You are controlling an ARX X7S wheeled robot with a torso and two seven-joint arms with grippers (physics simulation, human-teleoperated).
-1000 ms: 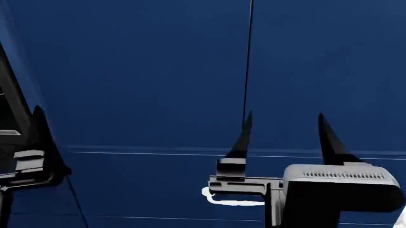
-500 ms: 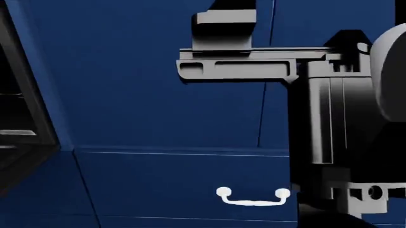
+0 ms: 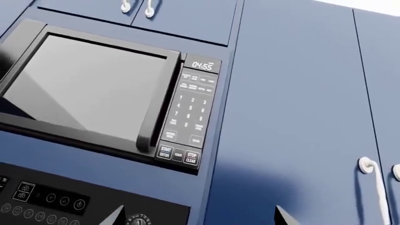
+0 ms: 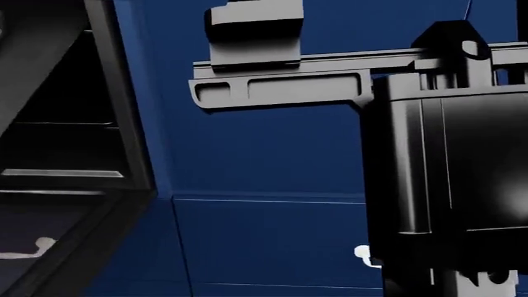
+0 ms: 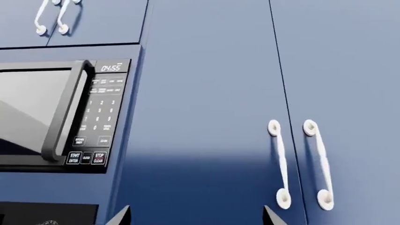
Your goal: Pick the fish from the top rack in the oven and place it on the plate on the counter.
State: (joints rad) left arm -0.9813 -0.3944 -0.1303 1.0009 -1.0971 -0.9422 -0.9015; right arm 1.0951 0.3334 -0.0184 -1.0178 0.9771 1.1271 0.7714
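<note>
Head view: the right arm's black, box-shaped wrist housing [image 4: 449, 167], with vertical panel seams, fills the frame from 1 to 5 o'clock. At 12 o'clock, a pale grey slotted crossbar [image 4: 281, 90] carries a grey block [image 4: 254, 28]. Each wrist view shows two dark pointed fingertips [image 3: 283, 216] [image 5: 270, 216] at 6 o'clock.

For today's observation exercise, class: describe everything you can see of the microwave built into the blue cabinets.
The microwave is set into navy blue cabinets, above a black oven control panel. Its door is shut, with a grey glossy window in a black frame and a dark vertical handle on the keypad side. Beside the door, the black keypad panel shows a clock display reading 04:55, a number pad, and START/ENTER and STOP/CLEAR keys. Nothing touches it.
</note>
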